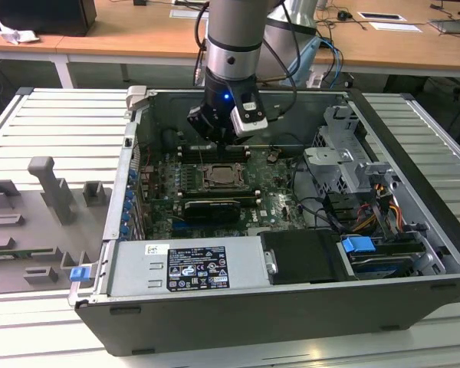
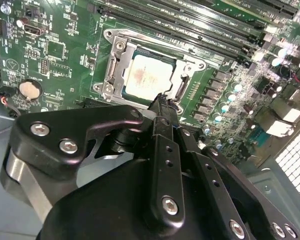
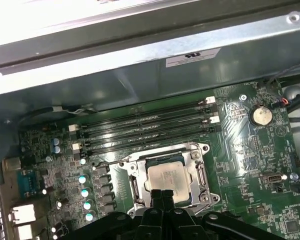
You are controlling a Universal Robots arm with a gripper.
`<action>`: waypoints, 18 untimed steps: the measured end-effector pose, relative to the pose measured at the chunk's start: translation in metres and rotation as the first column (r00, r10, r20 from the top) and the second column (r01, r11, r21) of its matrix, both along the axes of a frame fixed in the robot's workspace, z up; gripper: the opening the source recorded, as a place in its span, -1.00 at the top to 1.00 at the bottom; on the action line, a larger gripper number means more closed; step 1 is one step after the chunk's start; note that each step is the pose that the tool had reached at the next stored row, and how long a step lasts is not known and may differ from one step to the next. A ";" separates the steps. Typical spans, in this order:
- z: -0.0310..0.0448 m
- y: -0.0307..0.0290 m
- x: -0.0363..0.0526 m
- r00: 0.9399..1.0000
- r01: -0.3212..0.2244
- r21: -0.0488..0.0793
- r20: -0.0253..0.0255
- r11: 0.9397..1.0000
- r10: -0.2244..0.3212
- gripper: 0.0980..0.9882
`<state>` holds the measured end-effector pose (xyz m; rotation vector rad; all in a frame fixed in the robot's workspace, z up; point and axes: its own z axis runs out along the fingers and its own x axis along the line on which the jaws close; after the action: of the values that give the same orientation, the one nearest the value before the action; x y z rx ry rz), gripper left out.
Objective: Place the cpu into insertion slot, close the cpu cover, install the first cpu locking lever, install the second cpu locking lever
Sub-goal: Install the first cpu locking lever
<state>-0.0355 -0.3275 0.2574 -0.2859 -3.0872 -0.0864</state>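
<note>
The cpu (image 2: 147, 77) lies flat in the insertion slot (image 2: 181, 89) on the green board, its pale metal top facing up. The silvery cpu cover (image 2: 115, 60) lies down around it, so the chip shows through the cover's window. In the first wrist view the cpu (image 3: 167, 175) sits just beyond my fingertips (image 3: 158, 196). My gripper (image 2: 162, 101) hovers over the socket's edge, its black fingers pressed together with nothing between them. In the exterior view the gripper (image 1: 217, 139) hangs inside the open case, above the socket (image 1: 218, 176). Whether the locking levers are latched I cannot tell.
Long memory slots (image 3: 145, 130) run beside the socket toward the case wall (image 3: 140, 75). A long black card (image 1: 211, 208) lies on the near side of the socket. A coin battery (image 3: 261, 116), a power supply (image 1: 188, 264) and a drive cage (image 1: 345, 153) crowd the case.
</note>
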 end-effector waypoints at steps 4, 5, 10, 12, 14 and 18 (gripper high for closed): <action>0.0000 0.0000 0.0000 0.997 -0.075 0.000 0.000 0.997 0.075 0.98; 0.0000 0.0000 0.0000 0.996 -0.092 0.000 0.000 0.996 0.092 0.98; -0.0001 0.0000 0.0000 0.978 -0.208 0.000 0.001 0.978 0.208 0.98; -0.0003 0.0000 0.0001 0.972 -0.234 0.000 0.002 0.972 0.234 0.98; -0.0008 -0.0001 0.0000 0.964 -0.265 -0.001 0.008 0.964 0.265 0.98; 0.0019 -0.0001 0.0000 0.959 -0.282 -0.005 0.020 0.960 0.282 0.98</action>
<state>-0.0355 -0.3276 0.2594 0.1577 -3.1095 -0.0773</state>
